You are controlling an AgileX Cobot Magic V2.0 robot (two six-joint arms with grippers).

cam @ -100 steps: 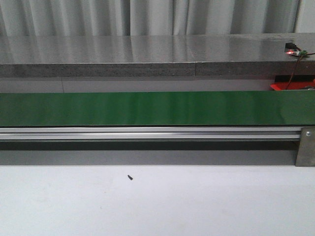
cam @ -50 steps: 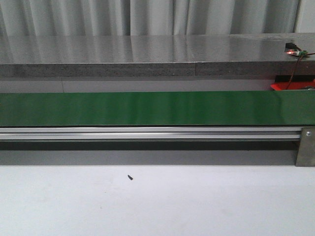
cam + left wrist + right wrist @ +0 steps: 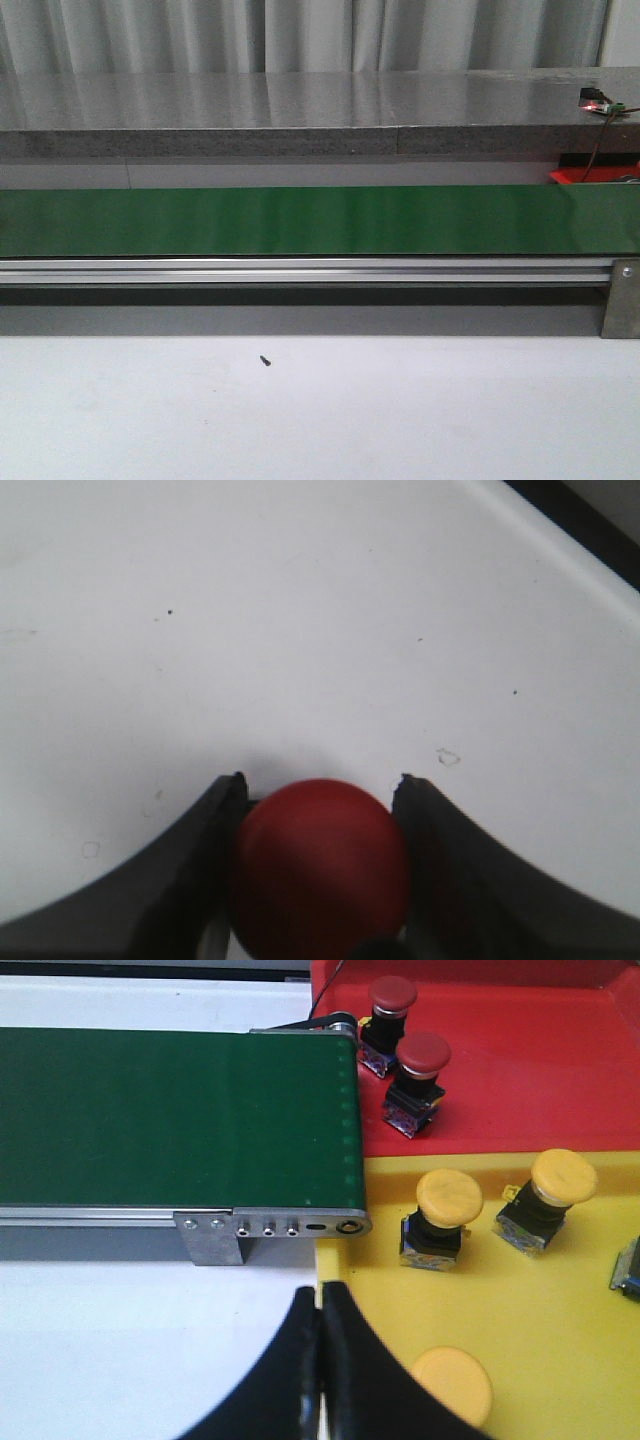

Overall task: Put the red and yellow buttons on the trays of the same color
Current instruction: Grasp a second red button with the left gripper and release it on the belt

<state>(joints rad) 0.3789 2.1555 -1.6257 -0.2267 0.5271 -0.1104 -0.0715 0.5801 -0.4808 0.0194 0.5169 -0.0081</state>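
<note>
In the left wrist view my left gripper is shut on a red button, whose round cap fills the gap between both fingers above the white table. In the right wrist view my right gripper is shut with nothing in it, over the left edge of the yellow tray. Three yellow buttons sit on the yellow tray. Two red buttons stand on the red tray. Neither gripper shows in the front view.
A green conveyor belt on an aluminium frame runs across the front view, ending beside the trays. A grey counter lies behind it, with a corner of the red tray at the right. A small dark speck lies on the white table.
</note>
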